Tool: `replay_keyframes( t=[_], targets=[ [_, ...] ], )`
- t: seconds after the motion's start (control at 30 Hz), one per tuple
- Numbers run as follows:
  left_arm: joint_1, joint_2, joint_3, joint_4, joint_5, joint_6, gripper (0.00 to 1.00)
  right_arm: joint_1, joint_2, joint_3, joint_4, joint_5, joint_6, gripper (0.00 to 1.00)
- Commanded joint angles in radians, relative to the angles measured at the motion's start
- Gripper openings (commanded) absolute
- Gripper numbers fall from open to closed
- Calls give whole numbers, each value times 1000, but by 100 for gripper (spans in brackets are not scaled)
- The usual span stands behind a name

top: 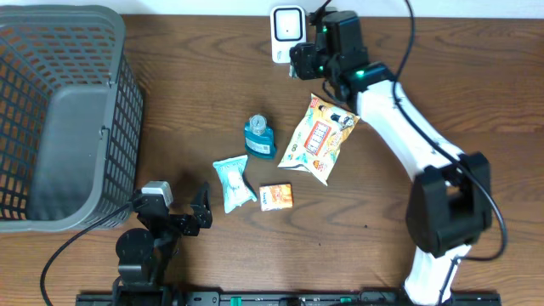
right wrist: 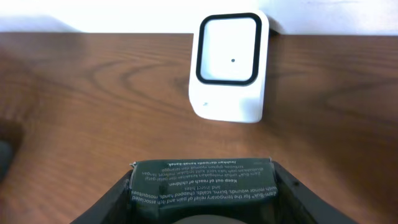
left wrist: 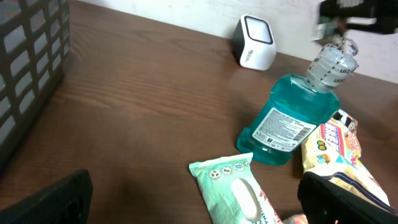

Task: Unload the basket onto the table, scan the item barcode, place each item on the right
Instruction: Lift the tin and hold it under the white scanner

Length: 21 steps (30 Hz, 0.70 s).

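Note:
A small dark green box [right wrist: 202,186] with white print is the item, and my right gripper [right wrist: 202,198] is shut on it, one finger on each side. It is held just in front of the white barcode scanner [right wrist: 229,68], whose black-framed window faces it. In the overhead view the right gripper [top: 313,59] hovers beside the scanner [top: 287,34] at the table's back edge. My left gripper [left wrist: 199,208] is open low over the table near the front, with nothing between its fingers.
A teal mouthwash bottle [top: 259,136], a snack bag [top: 319,138], a green wipes pack [top: 232,181] and a small orange box [top: 275,196] lie mid-table. A grey mesh basket [top: 59,119] fills the left side. The wipes pack [left wrist: 233,190] lies just ahead of the left fingers.

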Motion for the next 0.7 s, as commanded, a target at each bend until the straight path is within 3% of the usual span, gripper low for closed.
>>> replay_keyframes(
  t=[0.0,0.33,0.67],
  targets=[
    [-4,-4,-19,-19,-6,2,98,16,115,4,241,35,-137,44],
    [-4,-2,-19,-19,-6,3,98,24,281,4,835,130,-213,42],
    [-4,-2,-19,-19,-6,2,98,24,404,27,1025,163,-214,48]
  ],
)
